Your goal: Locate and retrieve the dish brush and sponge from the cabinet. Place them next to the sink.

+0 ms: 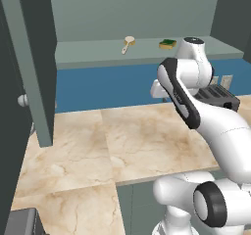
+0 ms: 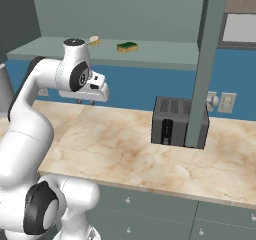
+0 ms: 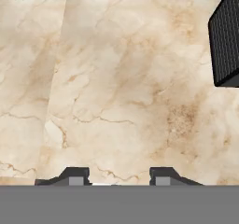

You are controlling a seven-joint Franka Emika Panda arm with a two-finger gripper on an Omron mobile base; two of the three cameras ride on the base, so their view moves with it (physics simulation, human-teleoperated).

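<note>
Marble tabletop lies under the pincer, whose tips stand apart over it with nothing between them, near the dark toaster. Brush and sponge rest apart on the shelf of the open cabinet.

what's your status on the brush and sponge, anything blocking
Fingers open, empty, above the bare counter. Dish brush and sponge both on the open cabinet shelf, untouched. Toaster off to the side, path up looks clear.
</note>
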